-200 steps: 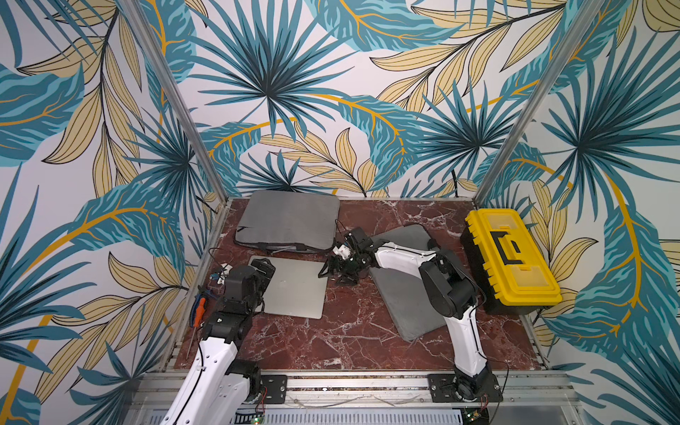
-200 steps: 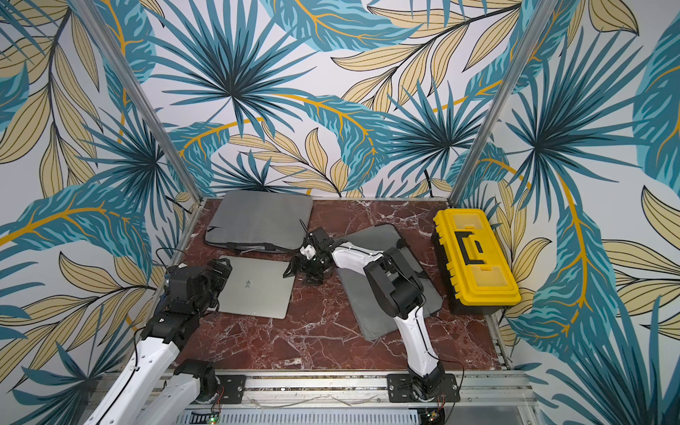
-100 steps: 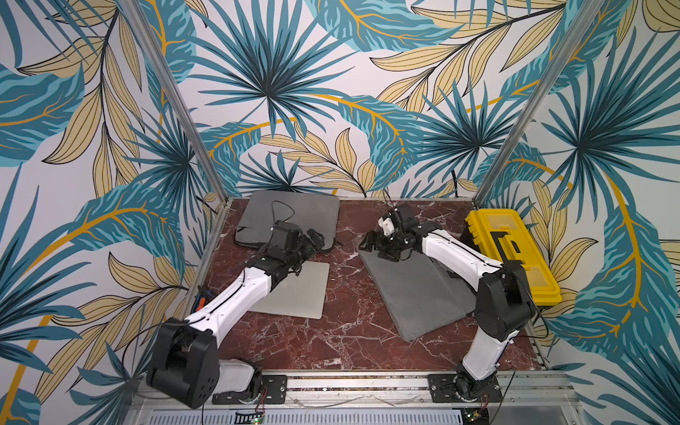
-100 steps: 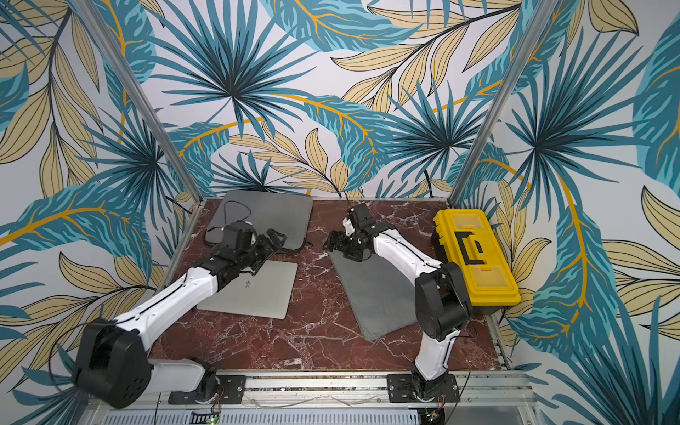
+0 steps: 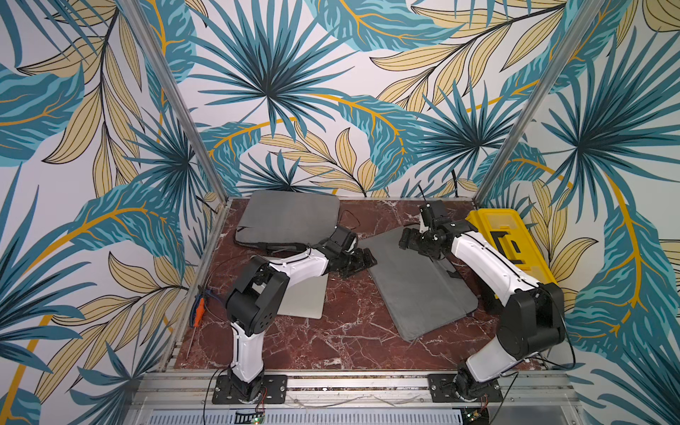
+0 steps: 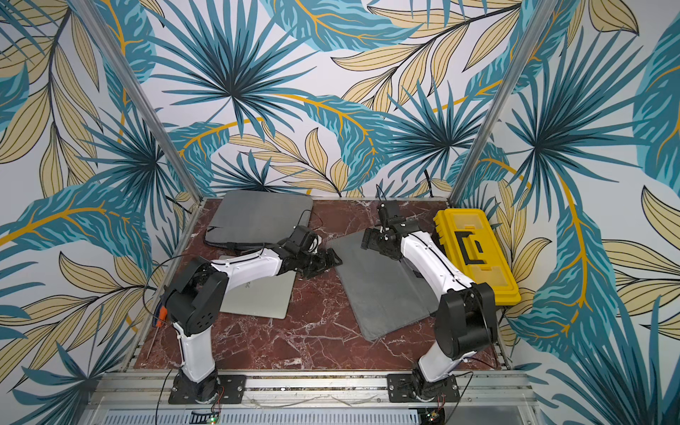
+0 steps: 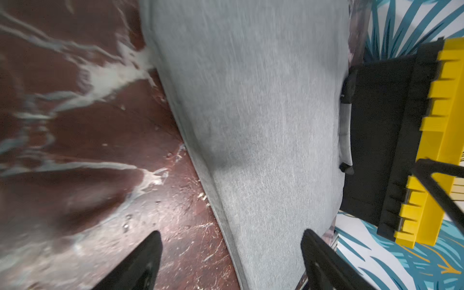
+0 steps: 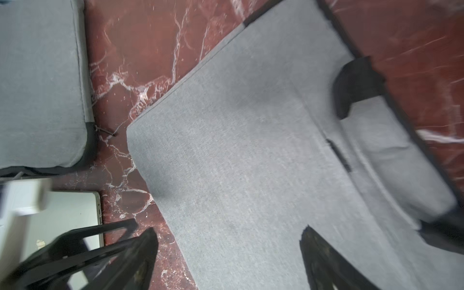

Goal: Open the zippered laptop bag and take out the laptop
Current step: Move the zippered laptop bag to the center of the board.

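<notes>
A flat grey laptop bag (image 5: 419,290) (image 6: 382,287) lies slanted at centre right of the marble table. The silver laptop (image 5: 305,301) (image 6: 261,298) rests closed on the table to its left, partly under my left arm. My left gripper (image 5: 362,259) (image 7: 231,251) is open, low over the bag's left edge (image 7: 263,113), holding nothing. Above the far end of the bag (image 8: 251,138) hovers my right gripper (image 5: 410,241) (image 8: 228,248), open and empty. The right wrist view also catches a corner of the laptop (image 8: 70,213).
A second grey bag (image 5: 287,217) (image 8: 37,88) with a black zipper edge lies at the back left. A yellow toolbox (image 5: 511,243) (image 7: 439,150) stands along the right edge. An orange screwdriver (image 5: 198,309) lies on the left rail.
My left arm has unfolded from the front left and reached across the laptop to the bag's left edge. My right gripper has drawn back from that edge towards the bag's far right end.
</notes>
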Controlling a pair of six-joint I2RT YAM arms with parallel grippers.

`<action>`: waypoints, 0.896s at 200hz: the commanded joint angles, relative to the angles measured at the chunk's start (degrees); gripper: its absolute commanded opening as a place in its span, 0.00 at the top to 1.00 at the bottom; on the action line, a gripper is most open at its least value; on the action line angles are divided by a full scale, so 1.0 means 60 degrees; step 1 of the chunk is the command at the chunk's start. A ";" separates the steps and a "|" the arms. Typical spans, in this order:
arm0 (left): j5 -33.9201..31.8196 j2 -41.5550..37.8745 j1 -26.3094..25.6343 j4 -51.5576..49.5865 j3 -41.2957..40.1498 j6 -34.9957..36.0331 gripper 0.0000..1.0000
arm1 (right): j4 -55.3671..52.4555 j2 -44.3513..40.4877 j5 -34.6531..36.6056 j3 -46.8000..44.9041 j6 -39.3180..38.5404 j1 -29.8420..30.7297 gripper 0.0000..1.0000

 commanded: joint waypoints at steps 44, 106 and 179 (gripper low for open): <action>0.1439 0.1607 -0.0256 -0.0225 0.1807 0.0457 0.18 | 0.1128 -0.1085 -0.0355 -0.1030 -0.0191 -0.0488 0.00; 0.0825 0.2396 -0.0118 -0.0582 0.2541 0.0596 0.65 | 0.2257 -0.1950 -0.0276 -0.1867 0.0162 -0.0736 0.00; -0.0154 0.2971 0.0689 -0.1007 0.3155 0.0839 0.96 | 0.2344 -0.2201 0.0187 -0.2375 0.0109 -0.1022 0.00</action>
